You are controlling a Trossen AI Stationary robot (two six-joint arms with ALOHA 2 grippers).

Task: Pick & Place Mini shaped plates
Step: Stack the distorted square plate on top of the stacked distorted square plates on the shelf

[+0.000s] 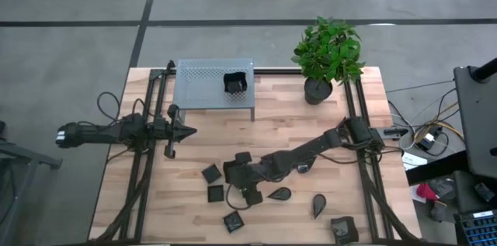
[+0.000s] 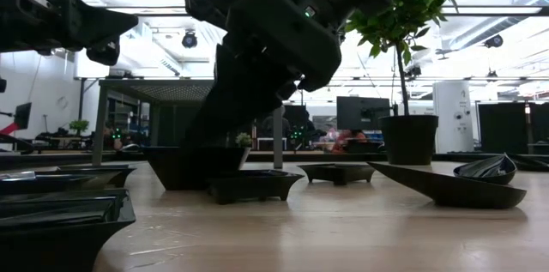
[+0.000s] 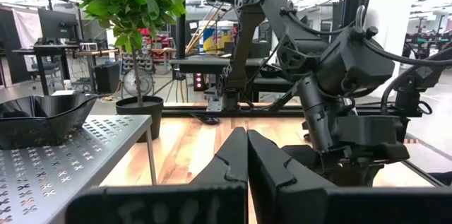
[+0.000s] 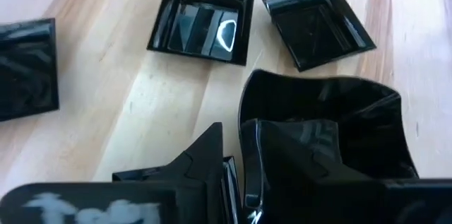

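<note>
Pale wooden desk [image 1: 186, 153], right tool [image 1: 242, 174] low near 6 o'clock, fingers [image 4: 205, 155] straddling the wall of a glossy black wavy-edged bowl [image 4: 332, 139]. Small dark plates [image 4: 202, 20] scattered around. Left tool [image 1: 186, 130] at 9 o'clock, pressed together.

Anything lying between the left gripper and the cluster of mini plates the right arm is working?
No: in the high view, bare wood separates the shut left gripper from the nearest square plate.
</note>
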